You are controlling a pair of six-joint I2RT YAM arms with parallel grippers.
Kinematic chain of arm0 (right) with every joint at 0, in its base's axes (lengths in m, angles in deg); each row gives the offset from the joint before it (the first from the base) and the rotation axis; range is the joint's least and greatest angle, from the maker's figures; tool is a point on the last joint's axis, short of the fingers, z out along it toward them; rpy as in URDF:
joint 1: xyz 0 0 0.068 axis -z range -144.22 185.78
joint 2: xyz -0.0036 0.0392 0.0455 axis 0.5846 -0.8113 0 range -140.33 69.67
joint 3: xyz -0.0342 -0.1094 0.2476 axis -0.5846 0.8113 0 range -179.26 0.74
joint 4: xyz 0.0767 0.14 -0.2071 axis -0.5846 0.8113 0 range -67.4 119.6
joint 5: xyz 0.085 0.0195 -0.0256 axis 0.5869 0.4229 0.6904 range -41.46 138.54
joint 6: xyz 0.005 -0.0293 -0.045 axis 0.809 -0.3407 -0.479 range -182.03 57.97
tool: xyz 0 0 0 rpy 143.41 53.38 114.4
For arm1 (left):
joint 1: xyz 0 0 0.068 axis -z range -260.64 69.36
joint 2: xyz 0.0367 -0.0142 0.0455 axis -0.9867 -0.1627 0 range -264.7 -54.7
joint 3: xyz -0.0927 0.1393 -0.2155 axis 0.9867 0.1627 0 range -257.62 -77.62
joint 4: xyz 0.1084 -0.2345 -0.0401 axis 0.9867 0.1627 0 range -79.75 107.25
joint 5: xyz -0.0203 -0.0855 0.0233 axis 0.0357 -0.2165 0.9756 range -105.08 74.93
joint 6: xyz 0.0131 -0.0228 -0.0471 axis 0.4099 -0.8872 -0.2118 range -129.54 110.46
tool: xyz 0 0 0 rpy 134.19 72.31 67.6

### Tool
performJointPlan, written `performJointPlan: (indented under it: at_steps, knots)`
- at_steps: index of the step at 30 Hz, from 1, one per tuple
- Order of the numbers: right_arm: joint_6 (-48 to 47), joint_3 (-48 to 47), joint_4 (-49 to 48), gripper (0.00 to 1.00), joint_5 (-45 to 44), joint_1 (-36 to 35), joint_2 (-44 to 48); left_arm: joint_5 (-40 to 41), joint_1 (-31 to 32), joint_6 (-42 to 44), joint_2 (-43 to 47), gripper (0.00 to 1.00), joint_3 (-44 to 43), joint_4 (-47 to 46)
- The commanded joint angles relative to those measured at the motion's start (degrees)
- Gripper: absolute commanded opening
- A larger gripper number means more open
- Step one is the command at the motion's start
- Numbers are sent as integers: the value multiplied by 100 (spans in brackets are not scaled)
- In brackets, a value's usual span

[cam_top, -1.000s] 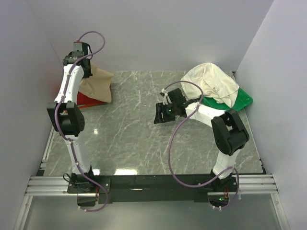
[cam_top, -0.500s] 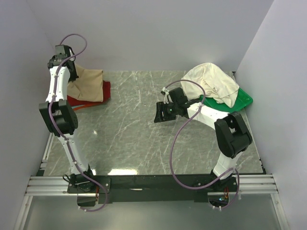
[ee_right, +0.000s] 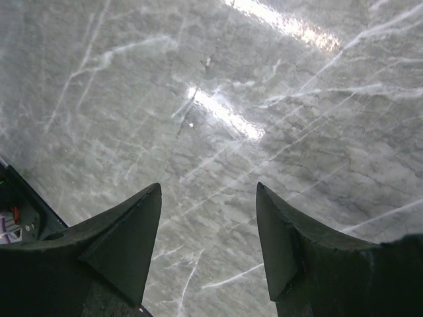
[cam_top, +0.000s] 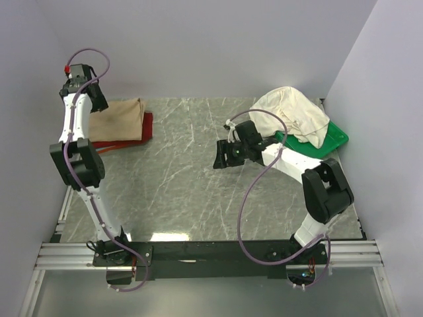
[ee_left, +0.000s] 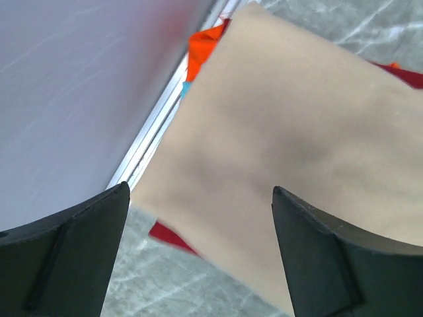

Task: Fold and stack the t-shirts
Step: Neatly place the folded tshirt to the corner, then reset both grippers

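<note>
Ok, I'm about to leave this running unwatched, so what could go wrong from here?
1. The cream t-shirt is heaped over the green tray, so pulling it off may drag the tray along.
2. The tan t-shirt tops a stack sitting at the left edge of the table, with the orange t-shirt poking out towards the rail; a nudge could push layers off.

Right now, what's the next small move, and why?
Probably send the right gripper, open over bare table, to the cream t-shirt bunched on the green tray. The tan t-shirt lies folded on the red t-shirt, and the left gripper is open above it, holding nothing.
</note>
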Motion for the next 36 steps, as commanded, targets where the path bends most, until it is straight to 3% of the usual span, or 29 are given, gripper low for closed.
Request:
performJointPlan:
  at_steps: [1,8,12,21,27,32,36]
  knots:
    - [-67,29,-86,66,-76,-1,426,344,150,-552,1204,93,527,-571]
    - [-58,108,37,66,-331,-10,795,378,1019,-1026,2690,93,2680,-1880]
    - [12,213,64,66,-595,-10,1129,335,1940,-1264,3786,94,4277,-2759]
    - [179,644,91,67,-1701,-1,2447,378,3567,-1897,5713,94,6933,-4438]
    - [372,1302,-226,69,-3150,-1,3501,721,4402,-2284,6627,94,8051,-5132]
    - [460,1725,-419,69,-4608,-1,4178,844,4553,-2372,6954,94,8325,-5214]
    - [600,2111,-674,70,-5147,-1,4583,845,4580,-2442,7269,94,8588,-5283]
